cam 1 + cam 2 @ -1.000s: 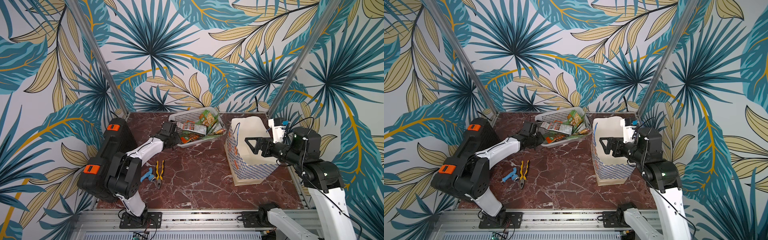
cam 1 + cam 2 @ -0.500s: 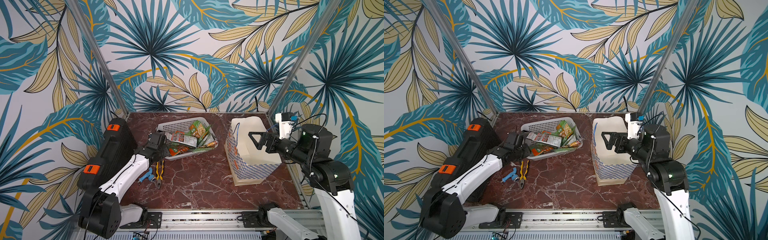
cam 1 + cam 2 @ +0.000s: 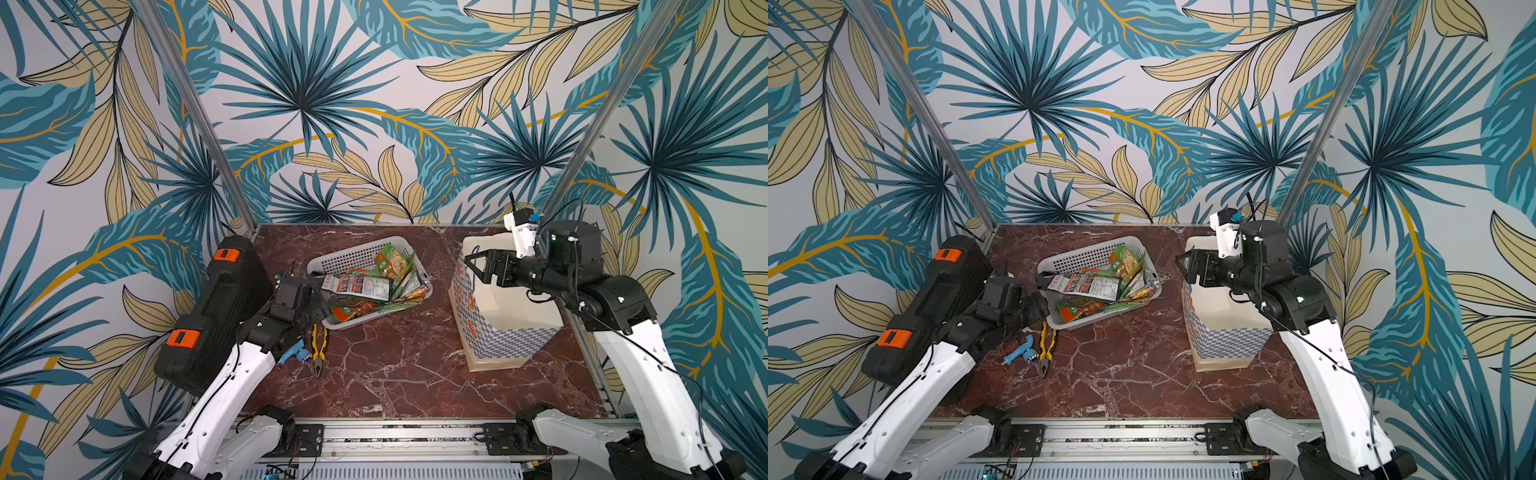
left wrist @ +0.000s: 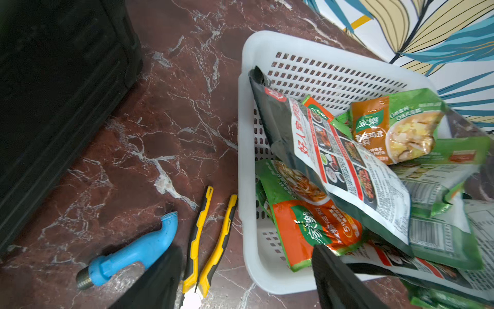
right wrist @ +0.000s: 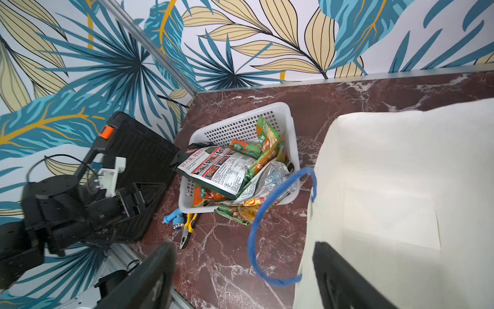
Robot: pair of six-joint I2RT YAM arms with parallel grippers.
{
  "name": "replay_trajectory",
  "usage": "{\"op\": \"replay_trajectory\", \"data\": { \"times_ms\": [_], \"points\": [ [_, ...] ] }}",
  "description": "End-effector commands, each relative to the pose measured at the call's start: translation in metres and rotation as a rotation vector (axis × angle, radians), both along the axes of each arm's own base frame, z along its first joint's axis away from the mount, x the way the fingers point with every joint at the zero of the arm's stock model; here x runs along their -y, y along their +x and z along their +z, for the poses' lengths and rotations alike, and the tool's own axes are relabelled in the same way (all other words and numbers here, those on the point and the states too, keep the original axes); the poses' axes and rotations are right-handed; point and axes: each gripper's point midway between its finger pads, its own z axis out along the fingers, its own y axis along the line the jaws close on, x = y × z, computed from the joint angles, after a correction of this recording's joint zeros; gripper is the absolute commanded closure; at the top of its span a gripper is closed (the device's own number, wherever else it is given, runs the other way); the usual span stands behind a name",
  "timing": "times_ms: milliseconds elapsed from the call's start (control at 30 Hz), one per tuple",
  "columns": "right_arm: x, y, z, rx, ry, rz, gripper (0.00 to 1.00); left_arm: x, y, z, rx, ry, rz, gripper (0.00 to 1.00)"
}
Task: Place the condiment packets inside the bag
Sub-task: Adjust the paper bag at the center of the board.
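Observation:
Several condiment packets [image 3: 361, 286] [image 3: 1088, 286] [image 4: 334, 160] [image 5: 222, 171], green, orange and one black-and-white, lie heaped in the basket. The bag [image 3: 511, 345] [image 3: 1225, 340] [image 5: 401, 187] stands upright at the right, mouth open, white inside. My left gripper [image 3: 322, 297] [image 3: 1040, 297] [image 4: 243, 262] is open at the basket's near left corner. One finger is over the packets, the other is outside above the pliers, and it grips nothing. My right gripper [image 3: 471, 270] [image 3: 1181, 266] [image 5: 240, 254] is open above the bag's left rim. It straddles the wall, with the blue cord handle [image 5: 256, 222] between its fingers.
The white perforated basket [image 3: 353, 257] [image 4: 246, 133] sits mid-table. Yellow-handled pliers [image 3: 319, 353] [image 4: 213, 235] and a blue pipe fitting [image 3: 293, 351] [image 4: 139, 248] lie in front of its left corner. A black case [image 3: 216, 307] with orange latches leans against the left wall.
The left gripper dragged the basket from the back wall towards the front left, then opened and let go of its rim. The right gripper moved left over the bag to its left rim and stayed open.

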Motion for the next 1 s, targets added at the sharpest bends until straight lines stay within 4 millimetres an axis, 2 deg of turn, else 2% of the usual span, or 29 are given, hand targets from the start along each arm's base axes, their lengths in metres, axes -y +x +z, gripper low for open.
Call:
{"op": "replay_trajectory", "data": {
  "times_ms": [0, 33, 100, 233, 300, 400, 667, 767, 800, 833, 867, 967],
  "points": [
    [0.013, 0.017, -0.009, -0.004, -0.121, -0.093, 0.29, 0.010, 0.001, 0.026, 0.060, -0.038, -0.045, 0.16],
    [0.016, 0.023, -0.012, -0.008, -0.149, -0.116, 0.34, 0.012, 0.001, 0.029, 0.066, -0.044, -0.052, 0.16],
    [0.022, 0.035, -0.013, 0.000, -0.188, -0.163, 0.52, 0.018, 0.002, 0.036, 0.084, -0.055, -0.073, 0.15],
    [0.028, 0.059, -0.004, 0.044, -0.230, -0.226, 0.83, 0.031, 0.003, 0.047, 0.115, -0.069, -0.111, 0.13],
    [0.029, 0.073, 0.000, 0.061, -0.251, -0.252, 0.91, 0.035, 0.004, 0.050, 0.123, -0.073, -0.121, 0.12],
    [0.029, 0.096, 0.007, 0.091, -0.283, -0.287, 0.93, 0.039, 0.006, 0.051, 0.129, -0.079, -0.129, 0.12],
    [0.020, 0.150, -0.001, 0.084, -0.312, -0.311, 0.94, 0.037, 0.012, 0.039, 0.113, -0.055, -0.108, 0.08],
    [0.014, 0.157, -0.002, 0.093, -0.303, -0.286, 0.91, 0.035, 0.020, 0.040, 0.129, -0.049, -0.086, 0.06],
    [0.011, 0.157, -0.003, 0.088, -0.298, -0.268, 0.84, 0.035, 0.022, 0.040, 0.128, -0.055, -0.079, 0.05],
    [0.004, 0.156, -0.007, 0.077, -0.289, -0.228, 0.67, 0.034, 0.025, 0.041, 0.124, -0.071, -0.073, 0.05],
    [-0.001, 0.152, -0.010, 0.063, -0.286, -0.195, 0.59, 0.032, 0.026, 0.041, 0.119, -0.089, -0.064, 0.05],
    [0.001, 0.139, -0.015, 0.044, -0.290, -0.178, 0.43, 0.029, 0.033, 0.043, 0.114, -0.158, -0.036, 0.08]
  ]
}}
